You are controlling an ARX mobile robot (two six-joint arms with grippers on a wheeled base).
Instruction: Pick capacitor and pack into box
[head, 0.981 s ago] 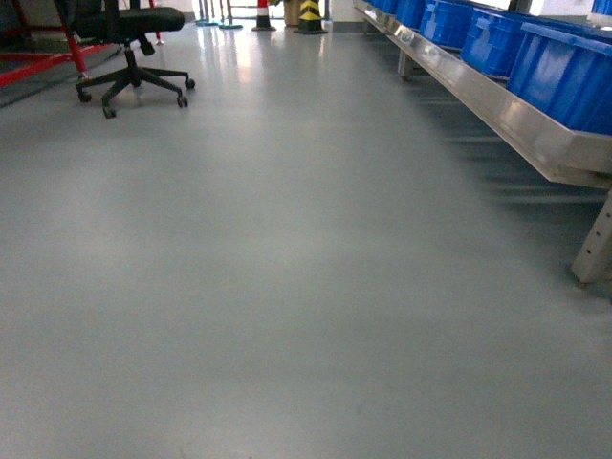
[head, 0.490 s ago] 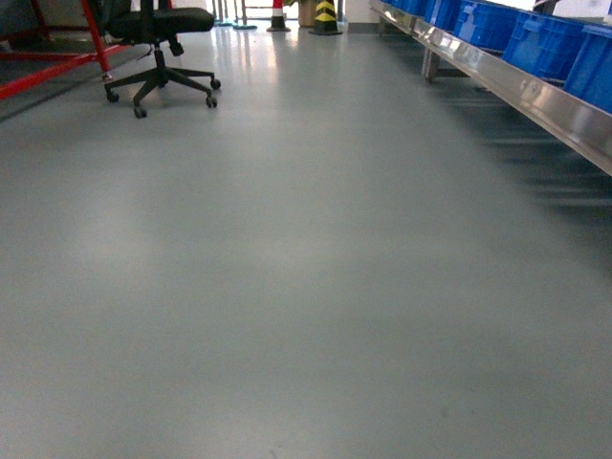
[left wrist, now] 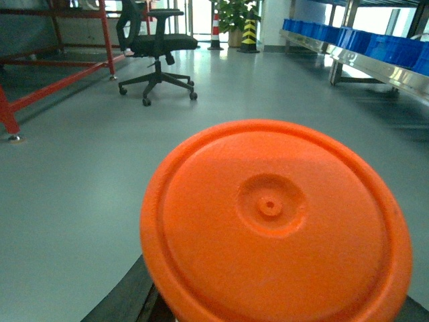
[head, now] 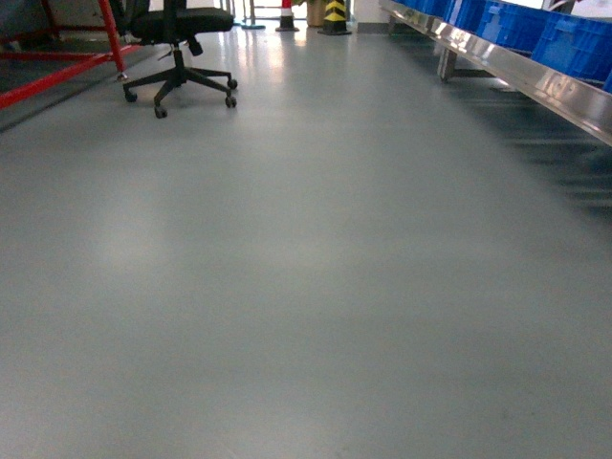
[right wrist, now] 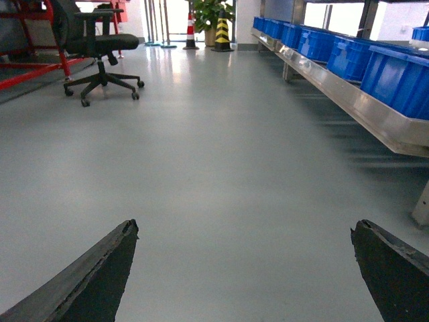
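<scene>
Right gripper (right wrist: 244,268) fingers spread wide, empty. Left gripper state: holding orange disc (left wrist: 275,221), which fills view. My guess: disc rigid, light, slick; hold at rim.

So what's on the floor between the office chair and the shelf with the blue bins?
Nothing. In the head view, bare grey floor runs from the black office chair to the metal shelf holding the blue bins.

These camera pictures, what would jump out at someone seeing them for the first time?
A big orange disc fills the left wrist view, right in front of the camera. Past it, a black office chair stands on the grey floor at far left, and blue bins line a metal shelf along the right.
</scene>
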